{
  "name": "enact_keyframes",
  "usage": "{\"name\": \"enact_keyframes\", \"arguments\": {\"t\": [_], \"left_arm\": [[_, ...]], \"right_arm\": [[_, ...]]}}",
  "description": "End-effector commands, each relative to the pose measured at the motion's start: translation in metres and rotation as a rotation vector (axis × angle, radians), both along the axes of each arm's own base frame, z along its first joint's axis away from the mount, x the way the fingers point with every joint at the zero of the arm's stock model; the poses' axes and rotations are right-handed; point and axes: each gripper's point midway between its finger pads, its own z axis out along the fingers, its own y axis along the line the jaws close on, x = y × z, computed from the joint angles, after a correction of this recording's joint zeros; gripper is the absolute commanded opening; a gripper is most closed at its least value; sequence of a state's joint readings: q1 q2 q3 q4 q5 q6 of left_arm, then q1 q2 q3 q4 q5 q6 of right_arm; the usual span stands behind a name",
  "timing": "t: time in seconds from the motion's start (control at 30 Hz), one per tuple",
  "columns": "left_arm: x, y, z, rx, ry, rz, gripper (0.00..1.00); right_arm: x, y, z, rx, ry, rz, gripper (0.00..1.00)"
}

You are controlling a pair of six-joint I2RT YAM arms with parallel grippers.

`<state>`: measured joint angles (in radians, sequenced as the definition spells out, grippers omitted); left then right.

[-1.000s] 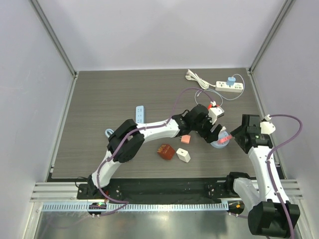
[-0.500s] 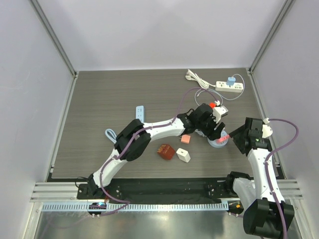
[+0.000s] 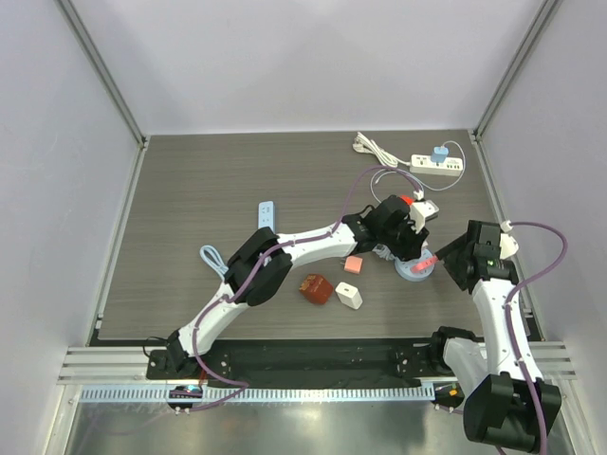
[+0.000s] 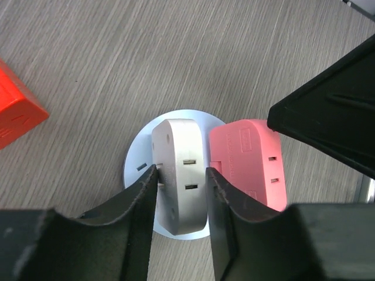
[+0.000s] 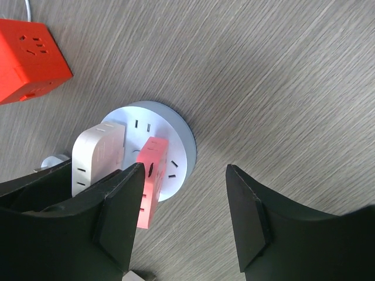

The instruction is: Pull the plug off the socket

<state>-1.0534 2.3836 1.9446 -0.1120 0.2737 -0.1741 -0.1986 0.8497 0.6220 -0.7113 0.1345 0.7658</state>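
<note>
A round pale-blue socket (image 4: 137, 167) lies on the table with two plugs in it, a white plug (image 4: 179, 175) and a pink plug (image 4: 249, 161) side by side. My left gripper (image 4: 181, 172) reaches down over the socket, its fingers pressed against both sides of the white plug. In the top view the left gripper (image 3: 408, 246) hides that plug above the socket (image 3: 417, 272). My right gripper (image 5: 184, 172) stands open just to the right of the socket (image 5: 181, 132). Its left finger sits beside the pink plug (image 5: 151, 181), and nothing is held.
An orange cube socket (image 5: 29, 55) sits close behind the round socket. A white power strip (image 3: 436, 167) with a blue plug lies at the back right. A small pink block (image 3: 353, 265), a dark red cube (image 3: 316, 288) and a white cube (image 3: 349, 298) lie left of the socket.
My left gripper moved right onto the socket and its fingers closed in around the white plug. The right gripper shifted slightly and stays open.
</note>
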Motion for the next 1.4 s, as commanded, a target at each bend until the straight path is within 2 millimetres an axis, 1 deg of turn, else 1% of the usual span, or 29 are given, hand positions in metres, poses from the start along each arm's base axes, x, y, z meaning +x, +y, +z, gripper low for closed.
{"name": "enact_keyframes", "arguments": {"t": [0.0, 0.07, 0.13, 0.2, 0.23, 0.27, 0.3, 0.33, 0.37, 0.43, 0.47, 0.53, 0.63, 0.73, 0.77, 0.87, 0.93, 1.03, 1.1, 1.13, 1.23, 1.27, 1.33, 1.37], "left_arm": [[-0.004, -0.007, 0.007, -0.012, -0.004, -0.043, 0.38], [-0.008, -0.008, 0.006, -0.008, 0.006, -0.062, 0.34], [-0.008, -0.007, 0.006, -0.004, 0.011, -0.072, 0.31], [-0.010, -0.008, 0.007, -0.009, 0.017, -0.076, 0.28], [-0.009, -0.008, 0.007, -0.010, 0.019, -0.076, 0.27], [-0.010, -0.008, 0.008, -0.016, 0.024, -0.080, 0.24], [-0.009, -0.007, 0.009, -0.018, 0.035, -0.075, 0.22], [-0.009, -0.008, 0.010, -0.023, 0.041, -0.073, 0.20], [-0.009, -0.008, 0.011, -0.029, 0.048, -0.075, 0.17], [-0.008, -0.008, 0.013, -0.041, 0.065, -0.068, 0.13], [-0.009, -0.009, 0.015, -0.049, 0.068, -0.069, 0.08], [-0.009, -0.009, 0.015, -0.054, 0.081, -0.061, 0.01], [-0.009, -0.011, 0.020, -0.073, 0.088, -0.053, 0.00], [-0.008, -0.014, 0.029, -0.102, 0.085, -0.045, 0.00], [-0.008, -0.015, 0.033, -0.118, 0.083, -0.043, 0.00], [-0.009, -0.018, 0.045, -0.150, 0.079, -0.055, 0.00], [-0.014, -0.020, 0.053, -0.177, 0.083, -0.089, 0.00], [-0.021, -0.022, 0.058, -0.198, 0.095, -0.124, 0.00], [-0.024, -0.023, 0.063, -0.227, 0.086, -0.147, 0.00], [-0.026, -0.022, 0.071, -0.244, 0.077, -0.154, 0.00], [-0.031, -0.018, 0.076, -0.291, 0.066, -0.163, 0.00], [-0.031, -0.020, 0.086, -0.332, 0.047, -0.176, 0.00], [-0.038, -0.021, 0.091, -0.354, 0.055, -0.213, 0.00], [-0.039, -0.023, 0.095, -0.364, 0.055, -0.224, 0.00]], "right_arm": [[0.011, -0.002, 0.015, -0.010, -0.031, 0.020, 0.63], [0.015, 0.000, 0.016, -0.010, -0.042, 0.040, 0.63], [0.020, 0.005, 0.010, 0.013, -0.042, 0.068, 0.63], [0.019, 0.009, -0.001, 0.038, -0.020, 0.076, 0.63], [0.022, 0.012, -0.007, 0.057, -0.015, 0.086, 0.63], [0.020, 0.015, -0.015, 0.073, 0.000, 0.089, 0.61], [0.023, 0.016, -0.019, 0.085, -0.003, 0.089, 0.59], [0.022, 0.016, -0.022, 0.089, 0.000, 0.083, 0.58], [0.023, 0.023, -0.025, 0.120, -0.003, 0.100, 0.58], [0.022, 0.024, -0.030, 0.131, -0.003, 0.096, 0.57], [0.020, 0.024, -0.031, 0.133, -0.004, 0.088, 0.57], [0.020, 0.024, -0.032, 0.135, -0.008, 0.079, 0.56], [0.014, 0.025, -0.038, 0.145, -0.005, 0.063, 0.56], [0.007, 0.026, -0.049, 0.158, 0.011, 0.032, 0.56], [0.001, 0.026, -0.057, 0.161, 0.031, 0.022, 0.56], [-0.004, 0.019, -0.066, 0.134, 0.041, -0.029, 0.54], [-0.006, 0.013, -0.069, 0.113, 0.050, -0.059, 0.53], [-0.008, 0.008, -0.073, 0.092, 0.068, -0.077, 0.53], [-0.008, 0.007, -0.074, 0.087, 0.078, -0.080, 0.52], [-0.009, 0.006, -0.076, 0.083, 0.090, -0.084, 0.52], [-0.011, 0.006, -0.080, 0.081, 0.109, -0.084, 0.52], [-0.012, 0.006, -0.081, 0.080, 0.113, -0.082, 0.51], [-0.012, 0.006, -0.081, 0.082, 0.113, -0.081, 0.50], [-0.012, 0.005, -0.081, 0.076, 0.112, -0.081, 0.48]]}}
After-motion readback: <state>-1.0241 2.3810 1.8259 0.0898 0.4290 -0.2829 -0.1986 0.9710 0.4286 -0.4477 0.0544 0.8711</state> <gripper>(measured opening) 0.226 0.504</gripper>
